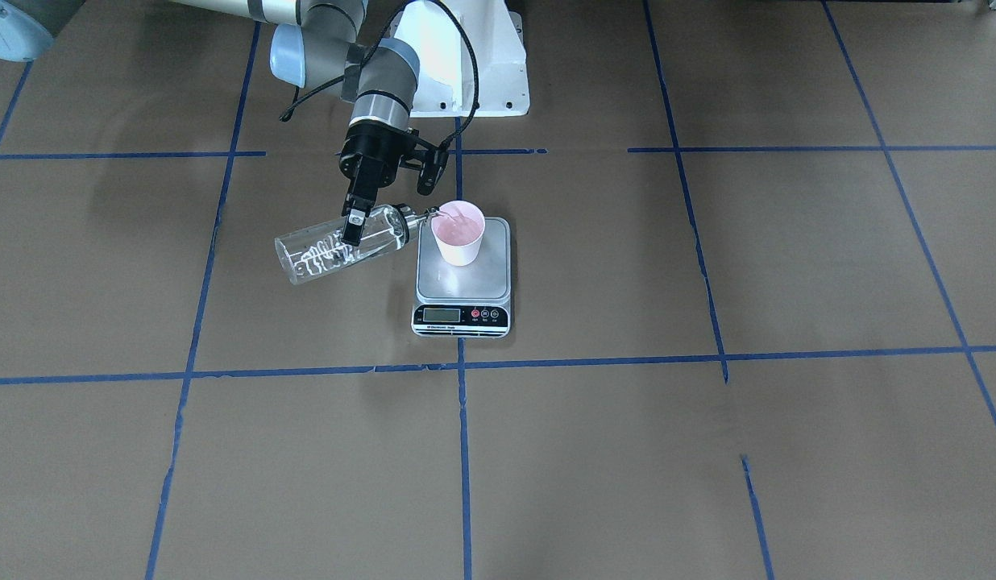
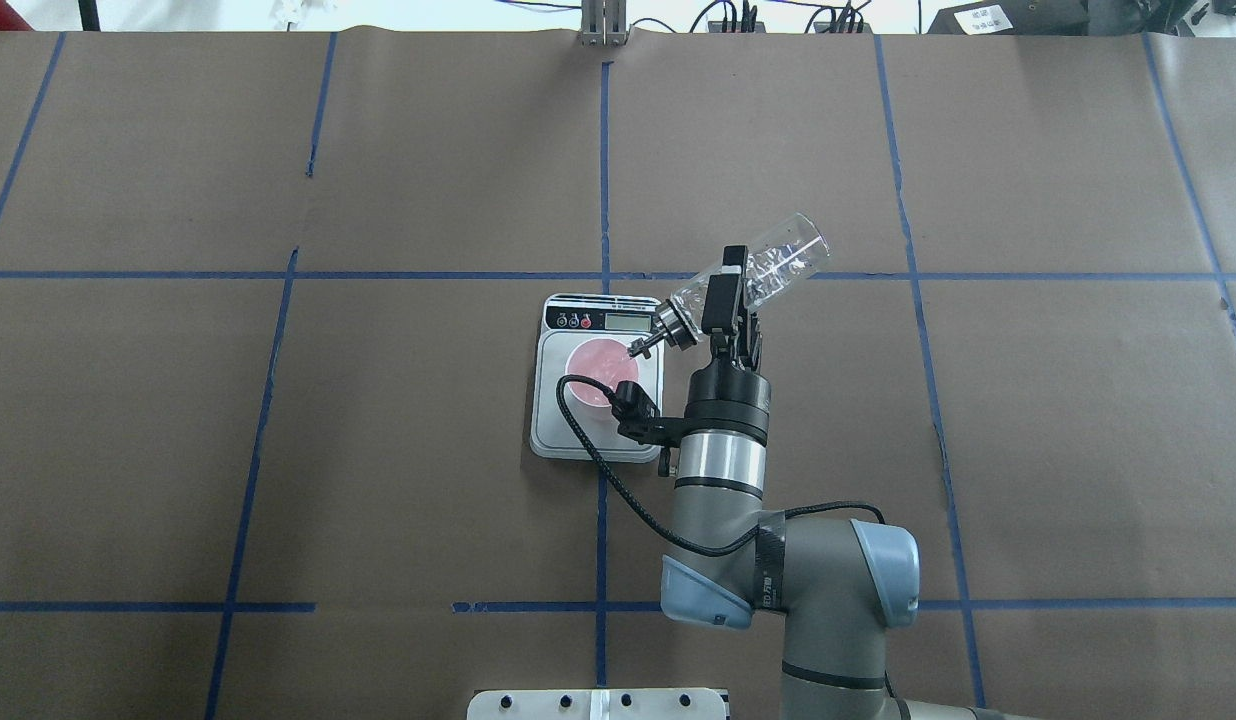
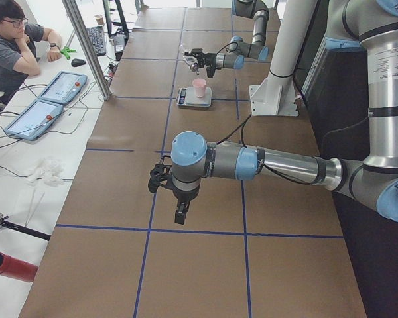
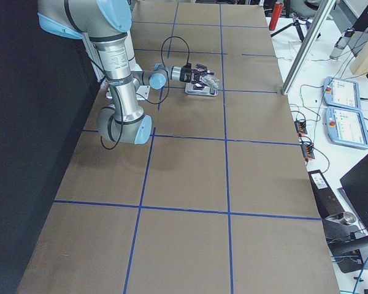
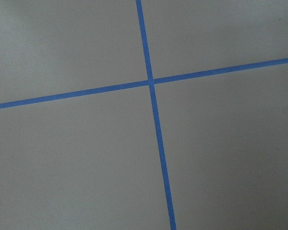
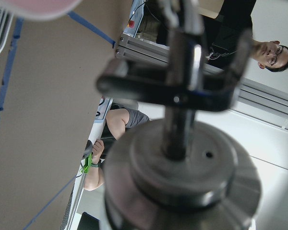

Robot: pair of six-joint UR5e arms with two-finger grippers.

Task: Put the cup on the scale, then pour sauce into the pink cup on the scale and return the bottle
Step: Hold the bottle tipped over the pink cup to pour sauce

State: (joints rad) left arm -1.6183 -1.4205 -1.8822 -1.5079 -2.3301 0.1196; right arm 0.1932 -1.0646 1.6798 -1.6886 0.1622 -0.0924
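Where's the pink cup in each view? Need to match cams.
Front-facing: cup at centre, on the scale, at the end away from the display.
Overhead: centre, on the scale.
Exterior left: top centre, small.
Exterior right: too small to make out; only the scale shows, upper centre.
Left wrist: not in it.
Right wrist: pink blur at the top-left edge.
Landmark: the scale under it.
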